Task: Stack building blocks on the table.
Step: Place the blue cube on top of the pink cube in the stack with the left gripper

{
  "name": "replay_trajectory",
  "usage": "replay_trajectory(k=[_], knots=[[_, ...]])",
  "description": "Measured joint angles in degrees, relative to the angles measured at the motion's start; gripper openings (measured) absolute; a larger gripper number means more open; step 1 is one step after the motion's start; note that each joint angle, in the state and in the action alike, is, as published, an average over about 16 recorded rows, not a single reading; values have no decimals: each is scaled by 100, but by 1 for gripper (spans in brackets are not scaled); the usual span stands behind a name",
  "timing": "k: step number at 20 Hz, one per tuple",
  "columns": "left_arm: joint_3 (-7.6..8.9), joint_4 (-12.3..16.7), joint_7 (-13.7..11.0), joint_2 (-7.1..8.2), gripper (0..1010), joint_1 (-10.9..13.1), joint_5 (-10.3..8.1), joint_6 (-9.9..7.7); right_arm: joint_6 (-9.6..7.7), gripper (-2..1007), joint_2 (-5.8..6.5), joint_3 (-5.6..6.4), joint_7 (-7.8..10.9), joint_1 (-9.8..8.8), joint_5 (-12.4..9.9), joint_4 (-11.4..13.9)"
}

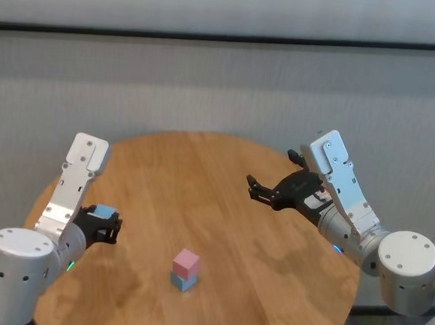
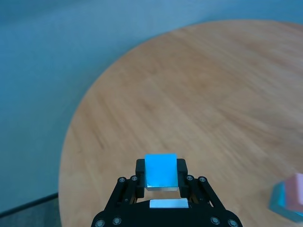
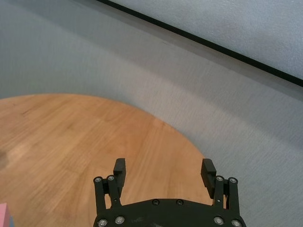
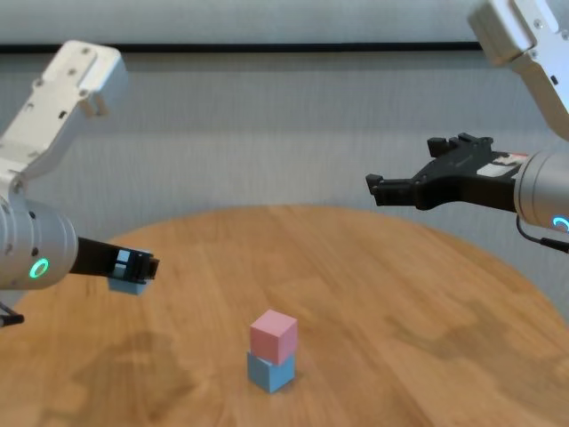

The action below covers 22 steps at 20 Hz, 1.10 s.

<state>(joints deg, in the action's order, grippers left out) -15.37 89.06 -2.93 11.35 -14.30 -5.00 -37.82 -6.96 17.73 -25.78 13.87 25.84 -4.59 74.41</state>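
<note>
While the pink block point(image 1: 186, 262) already sits on a blue block point(image 1: 183, 282) on the counter point(image 1: 268, 287), the left tool point(image 1: 104, 224) grasps the last blue block point(image 1: 104, 213) left of this stack, waiting to go on top, and the right tool point(image 1: 264, 190) hangs released, well apart from it.

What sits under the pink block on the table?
The pink block sits on a light blue block, which rests on the table. The blue block's top face is covered, so it cannot be seen.
</note>
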Motion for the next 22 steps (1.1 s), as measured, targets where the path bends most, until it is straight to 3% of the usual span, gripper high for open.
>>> replay_trajectory(k=[13, 22], knots=[[-346, 551, -1250, 368, 404, 31, -196, 26, 0, 1001, 0, 0, 0, 0, 0, 0], [-554, 847, -1753, 575, 404, 16, -176, -105, 0, 1001, 0, 0, 0, 0, 0, 0]])
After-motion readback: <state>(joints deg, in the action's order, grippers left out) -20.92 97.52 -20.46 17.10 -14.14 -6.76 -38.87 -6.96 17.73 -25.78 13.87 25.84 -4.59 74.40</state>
